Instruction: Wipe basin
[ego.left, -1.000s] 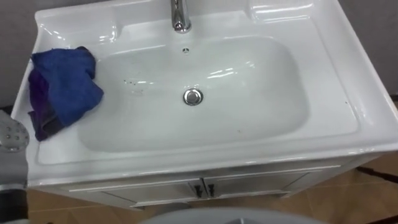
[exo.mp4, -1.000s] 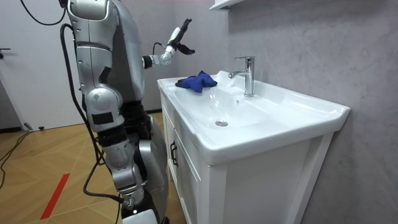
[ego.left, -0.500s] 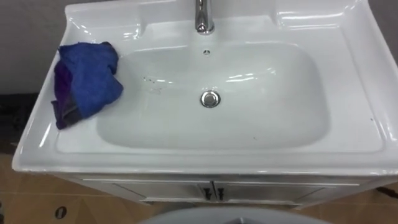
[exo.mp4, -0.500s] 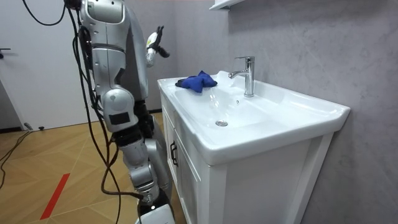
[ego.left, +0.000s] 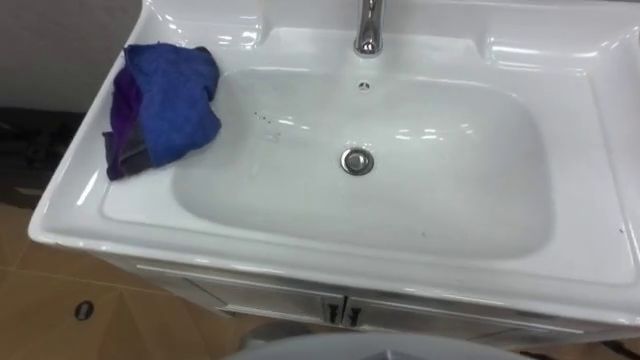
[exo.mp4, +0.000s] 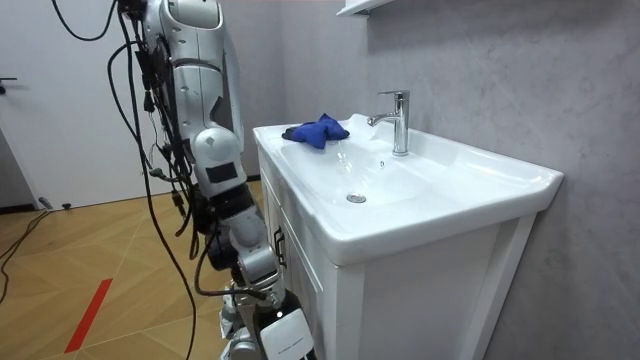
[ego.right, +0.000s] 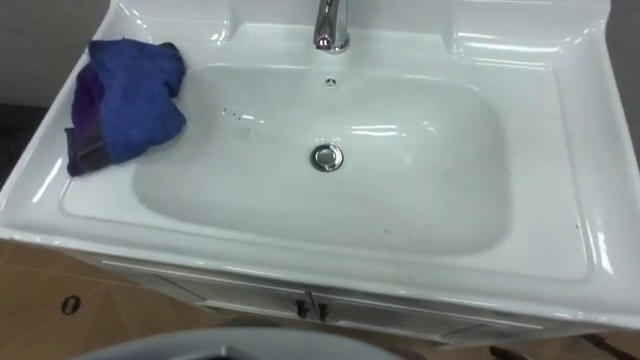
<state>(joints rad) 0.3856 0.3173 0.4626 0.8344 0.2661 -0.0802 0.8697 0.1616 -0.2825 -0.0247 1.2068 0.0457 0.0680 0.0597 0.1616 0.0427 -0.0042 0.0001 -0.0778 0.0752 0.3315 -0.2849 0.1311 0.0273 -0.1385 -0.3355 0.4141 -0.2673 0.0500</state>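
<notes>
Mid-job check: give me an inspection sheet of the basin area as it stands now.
Surface: white basin; the bowl is bare apart from small dark specks near its left side; drain in the middle.
Job's things: blue cloth bunched on the left rim, at the bowl's edge.
Clutter: nothing seen.
Hands: nothing seen.
Cables: nothing seen on the basin.
Surroundings: faucet at the back rim; white cabinet under the basin; wooden floor; grey wall behind.
</notes>
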